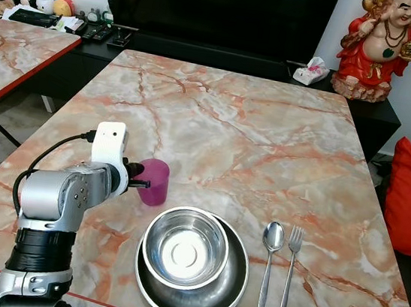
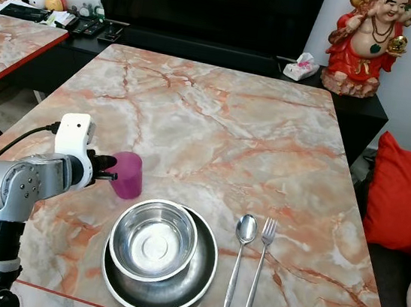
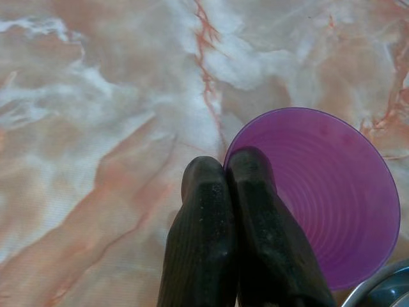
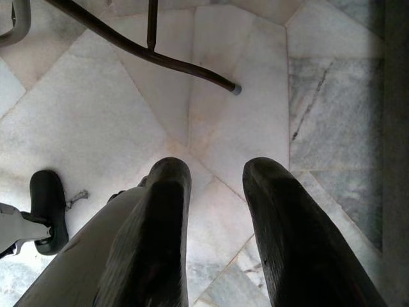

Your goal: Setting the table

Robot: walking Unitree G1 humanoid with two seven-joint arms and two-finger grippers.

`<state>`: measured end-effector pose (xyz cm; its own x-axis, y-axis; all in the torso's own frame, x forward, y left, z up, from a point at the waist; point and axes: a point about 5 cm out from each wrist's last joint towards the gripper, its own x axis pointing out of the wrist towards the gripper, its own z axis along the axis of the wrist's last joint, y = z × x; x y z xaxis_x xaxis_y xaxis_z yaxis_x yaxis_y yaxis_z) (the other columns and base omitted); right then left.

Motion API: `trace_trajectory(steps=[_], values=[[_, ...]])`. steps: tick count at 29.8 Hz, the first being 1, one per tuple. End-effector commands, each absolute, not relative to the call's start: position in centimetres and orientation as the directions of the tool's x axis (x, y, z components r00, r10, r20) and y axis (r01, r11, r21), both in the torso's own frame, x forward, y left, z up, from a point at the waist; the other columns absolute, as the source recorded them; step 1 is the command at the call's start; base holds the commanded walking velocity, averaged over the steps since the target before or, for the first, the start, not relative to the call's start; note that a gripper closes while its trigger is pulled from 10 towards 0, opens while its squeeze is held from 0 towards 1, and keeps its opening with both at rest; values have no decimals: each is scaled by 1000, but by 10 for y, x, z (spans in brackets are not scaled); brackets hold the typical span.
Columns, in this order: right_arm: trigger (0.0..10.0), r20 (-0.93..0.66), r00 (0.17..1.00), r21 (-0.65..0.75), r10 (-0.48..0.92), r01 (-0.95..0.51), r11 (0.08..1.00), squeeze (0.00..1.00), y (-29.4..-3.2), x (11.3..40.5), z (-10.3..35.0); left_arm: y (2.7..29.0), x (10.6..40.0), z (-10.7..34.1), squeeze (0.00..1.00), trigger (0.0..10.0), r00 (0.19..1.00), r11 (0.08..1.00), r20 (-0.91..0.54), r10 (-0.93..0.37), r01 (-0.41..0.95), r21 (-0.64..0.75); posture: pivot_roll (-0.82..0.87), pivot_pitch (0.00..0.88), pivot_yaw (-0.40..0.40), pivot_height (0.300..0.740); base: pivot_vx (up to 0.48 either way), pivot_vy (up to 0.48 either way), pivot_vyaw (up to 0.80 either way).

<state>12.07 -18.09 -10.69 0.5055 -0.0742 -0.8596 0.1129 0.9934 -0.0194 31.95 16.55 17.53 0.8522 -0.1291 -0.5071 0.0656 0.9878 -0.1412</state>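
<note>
Left gripper (image 3: 227, 167) pinched on the rim of the purple cup (image 1: 154, 181), one finger outside the wall and one inside, the two pressed nearly together with only the thin wall between. Cup standing upright on the marble-patterned table (image 1: 253, 137), just beyond and to the left of the stacked steel bowl (image 1: 185, 247) and plate (image 1: 226, 292), near them but apart. Judged as the placing of the cup at the upper left of the setting; best done by keeping it level, checking that the base sits flat, then parting the fingers only a little and lifting straight up so the light cup is not dragged or tipped. Risk of a nudge into the bowl's rim if withdrawn sideways. Cup of translucent plastic, tapered, with fine concentric ridges inside, probably light and easily toppled. Bowl and plate of brushed metal, round, reflective, bowl nested in the plate. Spoon (image 1: 269, 267) and fork (image 1: 289, 273) lying side by side to the right of the plate, slim and polished, handles toward the near edge. Table top glossy, cream with orange veins, likely slippery. Right gripper (image 4: 214, 192) hanging idle over pale floor tiles, fingers apart, holding nothing.
</note>
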Motion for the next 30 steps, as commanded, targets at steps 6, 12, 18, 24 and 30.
trace_trajectory(steps=[6,12,18,24,30], values=[[10000,-863,498,-26,-81,117,993,0,-183,120,-107,164,320,182,741,10000,868,991,-482,-118,68,-119,94,0,-29,740,0,0,0],[10000,-863,498,-27,-83,118,993,0,-183,120,-107,163,321,183,745,10000,873,990,-472,-121,73,-120,91,0,-28,740,0,0,0],[10000,-863,498,-26,-82,118,993,0,-183,120,-107,163,323,187,478,10000,886,990,-449,-119,69,-125,92,0,-29,740,0,0,0],[10000,-863,498,-26,-82,119,993,0,-183,120,-107,166,325,203,0,10000,921,994,-375,-102,81,-72,94,0,-30,740,0,0,0],[10000,-863,498,-26,-81,117,993,0,-183,120,-107,162,325,212,0,10000,935,989,-325,-139,116,-89,95,0,-31,740,0,0,0]])
